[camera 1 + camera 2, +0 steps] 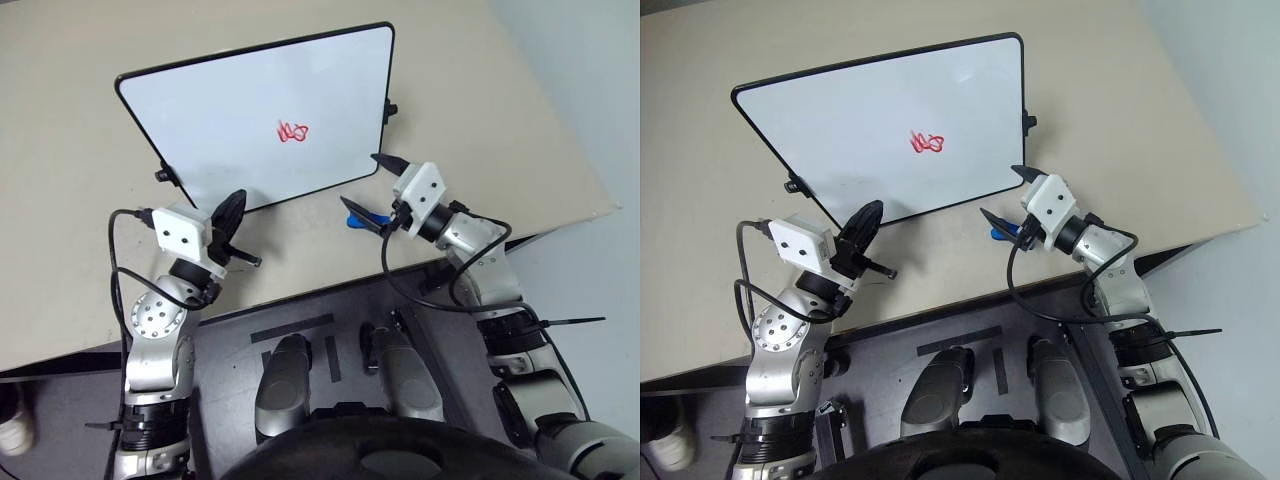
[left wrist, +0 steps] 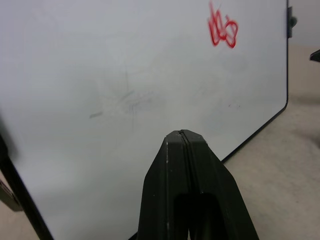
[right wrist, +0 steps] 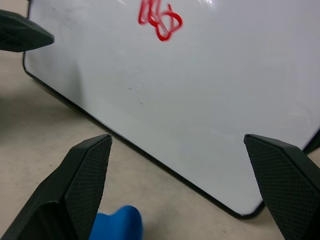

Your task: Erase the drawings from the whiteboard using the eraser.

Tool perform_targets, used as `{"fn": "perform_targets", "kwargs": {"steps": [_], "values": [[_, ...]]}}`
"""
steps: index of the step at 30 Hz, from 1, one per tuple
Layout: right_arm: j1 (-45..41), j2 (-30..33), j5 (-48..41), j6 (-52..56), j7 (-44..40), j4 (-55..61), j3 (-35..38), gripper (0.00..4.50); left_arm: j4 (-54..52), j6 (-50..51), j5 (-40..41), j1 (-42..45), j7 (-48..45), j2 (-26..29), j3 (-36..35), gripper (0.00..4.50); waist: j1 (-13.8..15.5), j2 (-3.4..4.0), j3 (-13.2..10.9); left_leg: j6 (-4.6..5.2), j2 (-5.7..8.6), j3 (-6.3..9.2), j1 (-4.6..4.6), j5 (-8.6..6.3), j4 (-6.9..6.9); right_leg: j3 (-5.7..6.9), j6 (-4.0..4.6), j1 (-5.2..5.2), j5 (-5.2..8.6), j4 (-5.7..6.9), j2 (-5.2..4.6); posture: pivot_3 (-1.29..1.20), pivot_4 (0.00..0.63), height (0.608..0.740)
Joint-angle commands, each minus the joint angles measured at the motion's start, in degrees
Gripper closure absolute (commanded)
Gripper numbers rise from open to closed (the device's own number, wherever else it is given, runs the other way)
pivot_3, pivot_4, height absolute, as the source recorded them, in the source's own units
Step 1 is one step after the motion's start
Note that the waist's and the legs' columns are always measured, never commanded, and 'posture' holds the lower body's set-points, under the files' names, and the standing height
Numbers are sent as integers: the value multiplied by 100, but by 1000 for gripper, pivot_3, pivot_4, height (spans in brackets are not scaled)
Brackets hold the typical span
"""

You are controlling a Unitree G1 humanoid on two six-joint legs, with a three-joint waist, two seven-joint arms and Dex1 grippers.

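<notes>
The right gripper [image 1: 372,192] hangs with its two black fingers spread wide and nothing between them, just off the whiteboard's near right corner. The blue eraser [image 1: 362,218] lies on the table [image 1: 60,150] right beside the lower finger, under the gripper; whether finger and eraser touch cannot be told. In the right wrist view the eraser [image 3: 116,225] shows as a blue lump near one finger's base, not gripped.

The left gripper [image 1: 231,216] has its fingers pressed together, holding nothing, its tip close to the whiteboard's near edge, toward the left corner.

The whiteboard [image 1: 220,110], white with a thin black frame and small black side knobs, stands tilted on the beige table in front of both arms. The drawings [image 1: 293,130], a small red loopy scribble, sit a little right of the board's middle, unerased.
</notes>
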State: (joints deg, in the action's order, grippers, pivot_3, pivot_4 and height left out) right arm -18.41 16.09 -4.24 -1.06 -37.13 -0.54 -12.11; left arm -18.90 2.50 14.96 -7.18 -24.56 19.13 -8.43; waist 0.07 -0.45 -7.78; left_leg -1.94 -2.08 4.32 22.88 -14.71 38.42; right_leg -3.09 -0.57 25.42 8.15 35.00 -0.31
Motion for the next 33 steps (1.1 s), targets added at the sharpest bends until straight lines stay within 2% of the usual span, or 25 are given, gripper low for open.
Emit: {"fn": "perform_targets", "kwargs": {"steps": [1,11,27,33], "values": [[43,-12,-32,16,2,288,-15,33,-280,27,87,-20,18,22,-67,4500,0,0,0,0,0,0,0,0,0,0,0,0,0,0,0,0,150,740],[-23,201,-80,160,-131,381,65,33,-245,8,28,52,84,-90,61,4500,0,0,0,-1,0,-1,1,-1,0,-2,-1,0,0,-2,0,0,150,740],[320,673,-553,1093,-1127,1077,-197,33,-963,-37,-139,-959,402,-350,128,4500,-3,-1,1,-1,1,-4,0,-1,-1,-4,-9,-1,6,-3,4,0,150,740],[631,850,-601,1476,-1154,1408,-229,33,-983,-6,-150,-1063,404,-434,317,4500,1,-1,1,0,3,-5,-1,1,0,-10,-59,-5,38,-2,4,0,150,740]]}}
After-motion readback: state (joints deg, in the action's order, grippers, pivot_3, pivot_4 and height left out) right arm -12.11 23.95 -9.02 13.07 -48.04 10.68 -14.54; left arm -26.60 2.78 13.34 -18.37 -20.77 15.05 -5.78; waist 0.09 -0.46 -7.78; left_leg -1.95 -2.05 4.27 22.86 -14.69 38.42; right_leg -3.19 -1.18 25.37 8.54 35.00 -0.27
